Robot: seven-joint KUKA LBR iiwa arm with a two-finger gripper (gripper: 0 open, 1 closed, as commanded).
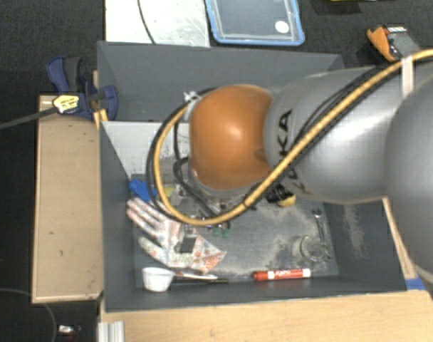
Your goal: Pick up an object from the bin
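Here, the grey bin (223, 70) holds, at its left, a small blue thing (138, 189) against the wall, with a crumpled printed wrapper (172, 242) just below it and a white cup (157, 279) near the front left corner. The gripper (201, 211), under the arm's orange cover (227, 135), hangs low over the wrapper's upper right edge; whether it is open, closed or gripping cannot be told. Further right a red marker (281, 274) lies along the front wall, and a clear thing (312, 248) rests just above its right end.
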